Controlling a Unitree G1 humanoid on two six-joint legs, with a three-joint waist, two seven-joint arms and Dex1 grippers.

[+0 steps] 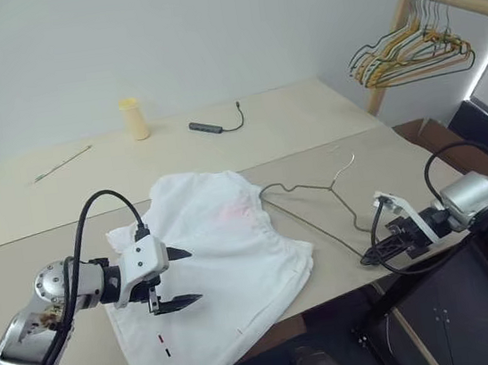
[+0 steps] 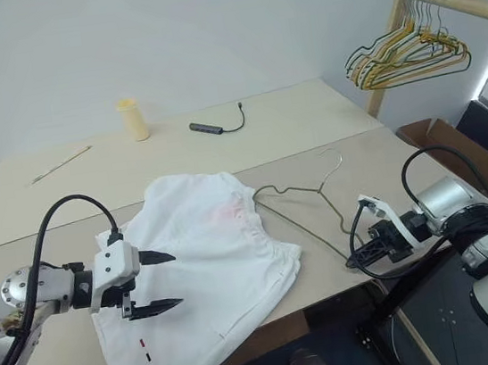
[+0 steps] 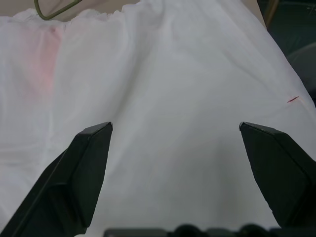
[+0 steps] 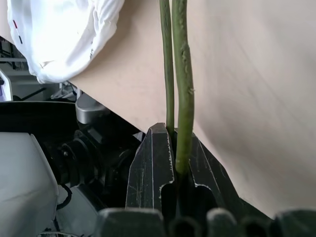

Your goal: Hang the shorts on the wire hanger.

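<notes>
Near the worktop's front edge: the shorts (image 1: 215,272), spread flat, one hem hanging over that edge.
Shorts marks: faint pink at the waistband, two dark dashes near the front hem.
Wire hanger (image 1: 314,205): flat on the worktop (image 1: 281,123), one corner tucked at the waistband, other end at the front right edge.
Left claw (image 1: 177,278): wide open, poised over the shorts.
Right claw (image 1: 372,255): clamped on the wire hanger's end.
Far back edge: yellow cup (image 1: 134,118), dark cable (image 1: 218,125).

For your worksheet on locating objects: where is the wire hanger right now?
The wire hanger lies on the table, right of the shorts, its corner clamped in the right gripper at the table's edge.
</notes>
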